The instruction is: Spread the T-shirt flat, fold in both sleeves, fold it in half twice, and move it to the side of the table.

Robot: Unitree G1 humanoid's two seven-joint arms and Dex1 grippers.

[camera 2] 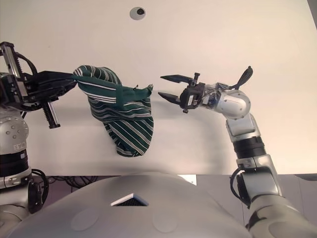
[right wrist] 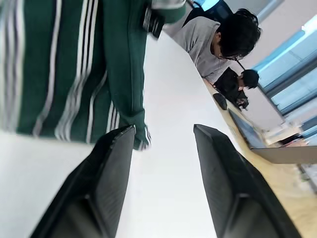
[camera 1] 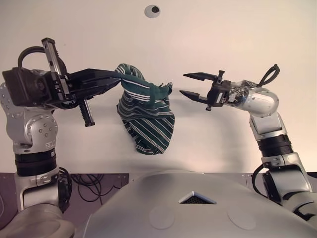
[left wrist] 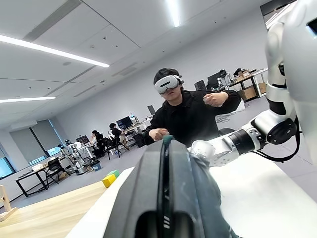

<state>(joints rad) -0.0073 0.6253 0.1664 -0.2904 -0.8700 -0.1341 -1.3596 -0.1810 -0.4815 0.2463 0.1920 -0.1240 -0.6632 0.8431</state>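
Note:
The T-shirt (camera 1: 144,116) is dark green with thin white stripes. It hangs bunched in the air over the white table (camera 1: 223,29). My left gripper (camera 1: 117,77) is shut on the upper part of the T-shirt and holds it up. A twisted end of the cloth (camera 1: 161,89) points toward my right gripper (camera 1: 187,84). That gripper is open, a short way to the right of this end, not touching it. In the right wrist view the striped T-shirt (right wrist: 59,64) hangs just ahead of the spread fingers (right wrist: 111,173). The left wrist view shows the left gripper's closed fingers (left wrist: 166,193).
A small round grey fitting (camera 1: 152,11) sits at the far side of the white table. The table's near edge (camera 1: 99,173) runs just ahead of me, with cables (camera 1: 84,186) on the floor below it.

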